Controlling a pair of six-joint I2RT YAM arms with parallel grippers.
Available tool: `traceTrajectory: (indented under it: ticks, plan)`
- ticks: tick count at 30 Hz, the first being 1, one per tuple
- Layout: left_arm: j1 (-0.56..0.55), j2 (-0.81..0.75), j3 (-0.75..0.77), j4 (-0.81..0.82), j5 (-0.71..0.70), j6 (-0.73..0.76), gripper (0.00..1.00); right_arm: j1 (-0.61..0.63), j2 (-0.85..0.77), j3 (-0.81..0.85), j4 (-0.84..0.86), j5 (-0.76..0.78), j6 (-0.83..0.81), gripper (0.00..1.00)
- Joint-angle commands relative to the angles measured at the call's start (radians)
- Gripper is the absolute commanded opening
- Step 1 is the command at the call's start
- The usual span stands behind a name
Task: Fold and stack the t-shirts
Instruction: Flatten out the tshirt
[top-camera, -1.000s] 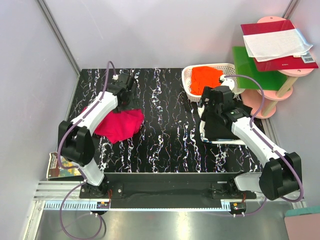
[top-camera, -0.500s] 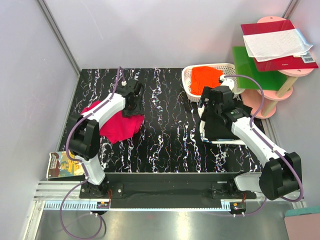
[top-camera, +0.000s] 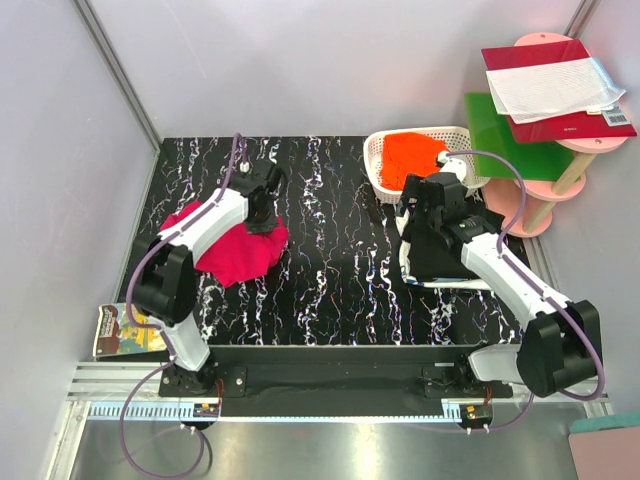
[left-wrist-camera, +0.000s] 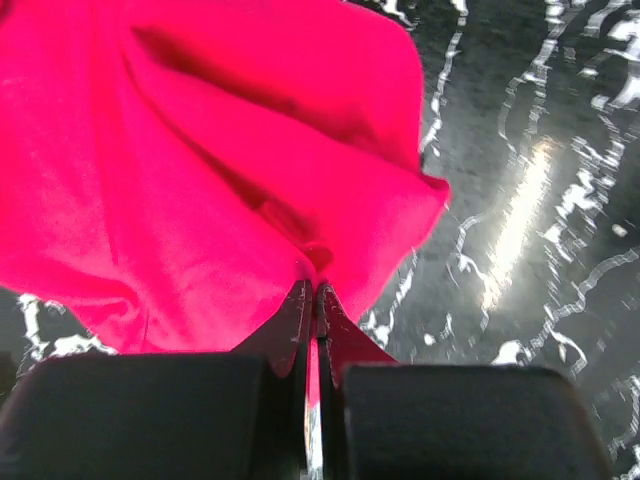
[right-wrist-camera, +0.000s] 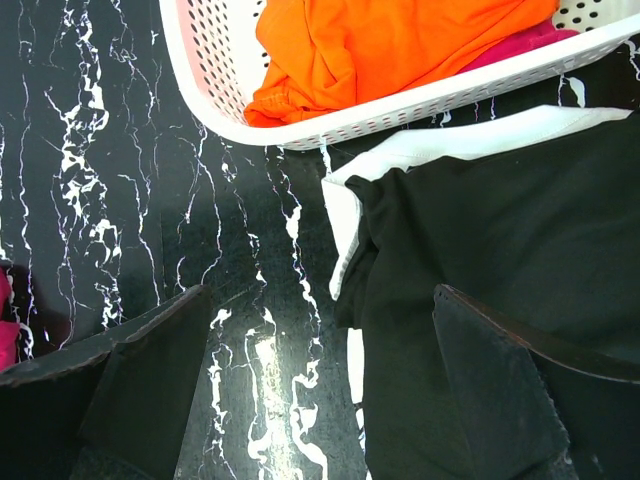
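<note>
Pincer on the left arm (top-camera: 262, 212), from above, sits at the far right edge of the crumpled magenta-pink t-shirt (top-camera: 235, 252), at the left of the marbled black surface (top-camera: 330, 270); the right pincer (top-camera: 412, 200) hangs beside the black t-shirt (top-camera: 430, 262). Left wrist: jaws pinched shut on a soft pink fold, so spreading the shirt seems in hand, next needing a gentle lift and pull. Right wrist: jaws gape wide, empty, over limp black cloth near the white lattice basket (right-wrist-camera: 200, 90) holding the orange t-shirt (right-wrist-camera: 400, 40).
</note>
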Motion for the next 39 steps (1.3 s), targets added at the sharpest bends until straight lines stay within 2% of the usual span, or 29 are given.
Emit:
traceTrajectory:
  ticks: [1, 7, 9, 20, 27, 29, 30, 31, 32, 33, 37, 39]
  plan:
    - [-0.060, -0.157, 0.110, -0.037, 0.001, 0.024, 0.00, -0.002, 0.019, 0.010, 0.039, 0.020, -0.004, 1.00]
    - [-0.221, -0.129, 0.371, -0.158, -0.001, 0.047, 0.00, -0.002, 0.055, 0.024, 0.045, -0.011, 0.013, 1.00]
    - [-0.236, -0.115, 0.403, -0.174, 0.000, 0.053, 0.00, -0.002, 0.055, 0.023, 0.045, -0.017, 0.009, 0.99]
    - [-0.252, -0.101, 0.337, -0.175, -0.024, 0.050, 0.00, -0.002, 0.058, 0.004, 0.055, -0.017, 0.006, 1.00]
    - [-0.249, -0.090, 0.279, -0.174, -0.101, 0.058, 0.01, -0.002, 0.066, 0.001, 0.056, -0.013, 0.005, 1.00]
    - [-0.247, -0.086, 0.259, -0.174, -0.129, 0.055, 0.23, -0.002, 0.071, -0.002, 0.058, -0.013, 0.005, 1.00]
    - [-0.247, -0.084, 0.255, -0.171, -0.138, 0.051, 0.45, -0.002, 0.072, -0.003, 0.058, -0.013, 0.005, 1.00]
    - [-0.245, -0.084, 0.251, -0.170, -0.144, 0.051, 0.80, -0.002, 0.074, -0.003, 0.058, -0.013, 0.003, 1.00]
    - [-0.247, -0.086, 0.248, -0.169, -0.149, 0.053, 0.93, -0.002, 0.074, -0.003, 0.059, -0.011, 0.000, 1.00]
    - [-0.245, -0.090, 0.239, -0.167, -0.168, 0.055, 0.99, -0.002, 0.074, -0.003, 0.061, -0.008, 0.000, 1.00]
    - [-0.244, -0.095, 0.183, -0.122, -0.221, 0.059, 0.99, -0.002, 0.083, -0.002, 0.065, -0.013, 0.003, 1.00]
    - [-0.245, -0.127, 0.069, -0.066, -0.288, 0.035, 0.99, -0.002, 0.089, -0.002, 0.067, -0.013, 0.003, 1.00]
